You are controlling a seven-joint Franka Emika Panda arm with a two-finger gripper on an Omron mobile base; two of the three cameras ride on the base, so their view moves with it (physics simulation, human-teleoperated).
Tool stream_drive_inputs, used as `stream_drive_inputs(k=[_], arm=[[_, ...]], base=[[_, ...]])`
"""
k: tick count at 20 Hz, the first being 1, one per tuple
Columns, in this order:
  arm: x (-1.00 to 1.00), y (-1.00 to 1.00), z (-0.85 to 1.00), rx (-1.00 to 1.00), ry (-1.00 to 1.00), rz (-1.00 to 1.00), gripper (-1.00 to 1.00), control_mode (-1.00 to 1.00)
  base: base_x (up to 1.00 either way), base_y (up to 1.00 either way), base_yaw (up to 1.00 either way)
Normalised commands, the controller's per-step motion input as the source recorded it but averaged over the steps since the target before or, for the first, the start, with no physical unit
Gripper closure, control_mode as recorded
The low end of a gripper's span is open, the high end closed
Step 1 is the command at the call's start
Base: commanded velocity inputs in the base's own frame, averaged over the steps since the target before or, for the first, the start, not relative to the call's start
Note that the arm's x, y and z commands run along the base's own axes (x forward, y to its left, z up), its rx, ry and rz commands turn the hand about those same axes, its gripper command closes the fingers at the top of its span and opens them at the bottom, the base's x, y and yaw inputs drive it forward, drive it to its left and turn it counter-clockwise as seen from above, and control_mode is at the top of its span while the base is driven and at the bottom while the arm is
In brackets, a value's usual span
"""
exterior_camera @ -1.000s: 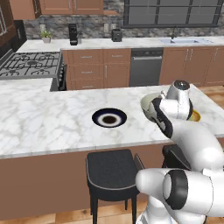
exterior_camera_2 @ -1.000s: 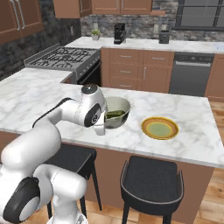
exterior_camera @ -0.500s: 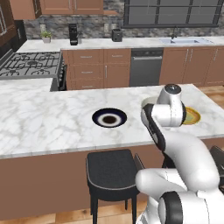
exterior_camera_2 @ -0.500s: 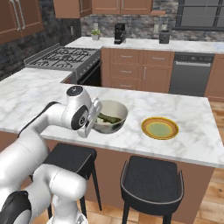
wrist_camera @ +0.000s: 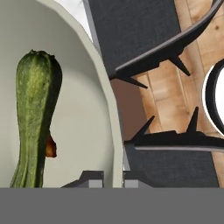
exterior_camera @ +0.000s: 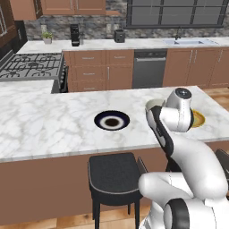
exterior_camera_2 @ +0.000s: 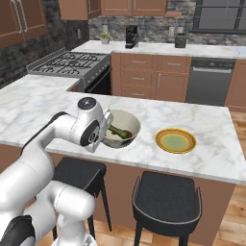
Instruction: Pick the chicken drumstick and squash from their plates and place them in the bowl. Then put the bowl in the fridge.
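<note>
bowl point(exterior_camera_2: 126, 126) rim at fingertips, 2 stools point(exterior_camera_2: 168, 194) below

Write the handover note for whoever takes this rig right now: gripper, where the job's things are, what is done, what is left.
Gripper: shut on the bowl's rim, one finger inside the wall, the other outside.
Bowl: on the island counter, at its near edge above the stools.
Squash: lying in the bowl. A small reddish-brown bit peeks from behind it, likely the chicken drumstick.
Plates: black plate and yellow plate both bare on the counter.
Done: both foods appear to be in the bowl; the bowl is gripped.
Left: lift the bowl, carry it to the fridge, set it inside.
</note>
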Motion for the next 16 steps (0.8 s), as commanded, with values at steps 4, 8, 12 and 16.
stream_drive_inputs(k=[4,8,12,16], arm=[[0.00,0.00,0.00,0.00,0.00,0.00,1.00,-1.00],[0.00,0.00,0.00,0.00,0.00,0.00,1.00,-1.00],[0.00,0.00,0.00,0.00,0.00,0.00,1.00,1.00],[0.00,0.00,0.00,0.00,0.00,0.00,1.00,1.00]], base=[[0.00,0.00,0.00],[0.00,0.00,0.00],[0.00,0.00,0.00],[0.00,0.00,0.00]])
